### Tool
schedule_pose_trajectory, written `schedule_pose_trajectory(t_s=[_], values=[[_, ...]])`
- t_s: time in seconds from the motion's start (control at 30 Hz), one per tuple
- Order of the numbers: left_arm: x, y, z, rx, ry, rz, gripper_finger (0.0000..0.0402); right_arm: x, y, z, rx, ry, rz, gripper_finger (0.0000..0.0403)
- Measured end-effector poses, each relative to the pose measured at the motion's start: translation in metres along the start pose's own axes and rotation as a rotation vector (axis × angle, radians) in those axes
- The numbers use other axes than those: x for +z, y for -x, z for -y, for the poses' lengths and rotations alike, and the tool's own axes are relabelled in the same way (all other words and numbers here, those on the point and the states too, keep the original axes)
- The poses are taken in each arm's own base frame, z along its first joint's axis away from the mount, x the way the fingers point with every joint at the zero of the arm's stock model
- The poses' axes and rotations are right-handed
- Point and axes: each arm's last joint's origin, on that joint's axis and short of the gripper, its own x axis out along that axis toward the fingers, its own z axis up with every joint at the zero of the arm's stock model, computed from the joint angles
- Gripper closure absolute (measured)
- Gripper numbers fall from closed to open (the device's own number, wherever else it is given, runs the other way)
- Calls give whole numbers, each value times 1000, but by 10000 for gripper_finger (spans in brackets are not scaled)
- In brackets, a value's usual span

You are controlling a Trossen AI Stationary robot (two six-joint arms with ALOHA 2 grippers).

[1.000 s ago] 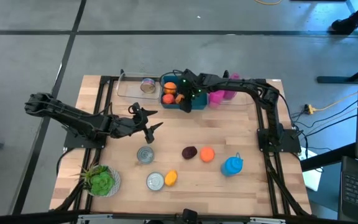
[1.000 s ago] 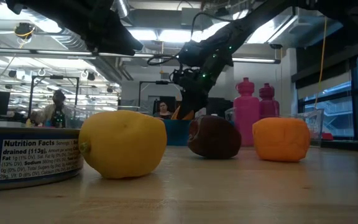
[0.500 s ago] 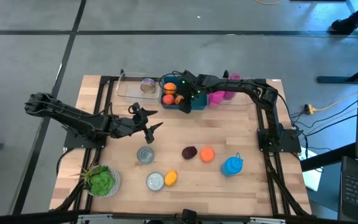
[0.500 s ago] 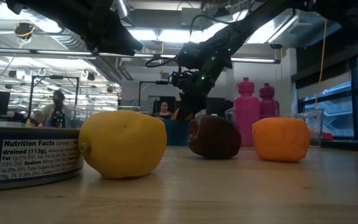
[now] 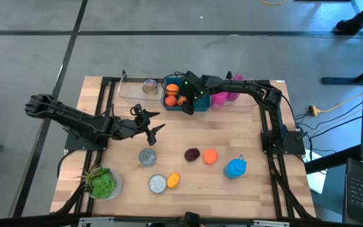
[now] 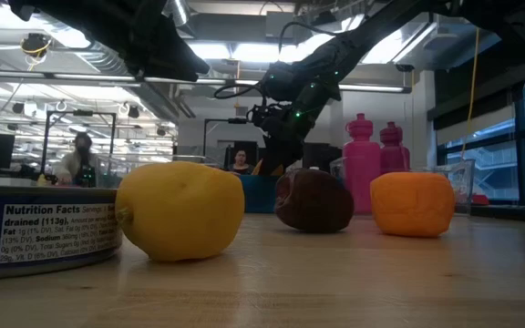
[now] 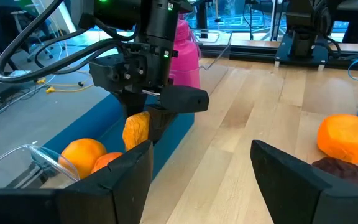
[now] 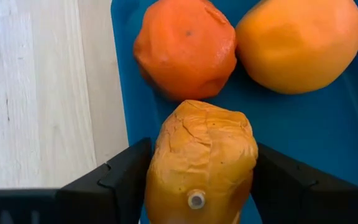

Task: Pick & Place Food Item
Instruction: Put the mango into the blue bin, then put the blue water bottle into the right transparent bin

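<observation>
While the right pincer (image 8: 194, 186) hangs over the blue bin (image 5: 194, 105) at the far edge of the counter (image 5: 251, 189), it is opening to let go of a wrinkled yellow-orange food item (image 8: 201, 162), most likely a toy fruit or pastry, though its kind cannot be fixed from these views. That item sits between the 2 dark fingers (image 8: 120, 180), just above the bin's blue floor and near 2 pieces already inside: a crumpled orange fruit (image 8: 185, 46) and a smooth orange fruit (image 8: 300, 40).

Handling judgement: the creased, dented skin suggests a light, soft, hollow body that gives under pressure. Slip risk is low. Crushing is the likelier fault, so a grip across the widest part appears sound.

Left pincer (image 5: 150, 123) stands over the counter's mid-left with its jaws spread apart and nothing between them.

Remaining items on the counter: a dark brown fruit (image 5: 192, 154) touching or just beside an orange fruit (image 5: 210, 156), a yellow lemon (image 5: 173, 180) beside a tin can (image 5: 157, 183), a second can (image 5: 147, 157), a blue bottle (image 5: 235, 168), a green plant (image 5: 103, 183) and 2 pink bottles (image 6: 372, 164) near the bin.
</observation>
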Motion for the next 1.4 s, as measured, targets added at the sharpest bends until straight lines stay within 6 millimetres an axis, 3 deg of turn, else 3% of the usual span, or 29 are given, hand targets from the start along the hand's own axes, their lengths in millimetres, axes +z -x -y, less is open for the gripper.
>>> schedule_pose_trajectory(t_s=[0.53,0.93,1.1,1.4], values=[[0,0,0,0,-2,0,141,0,0,0,10,0,3,95],[-1,0,0,1,-4,-5,141,4,3,0,4,-19,37,93],[-2,0,0,3,-11,-14,141,16,24,-1,-12,-45,139,102],[-5,0,-1,7,-18,-45,141,40,88,-15,72,-45,437,117]])
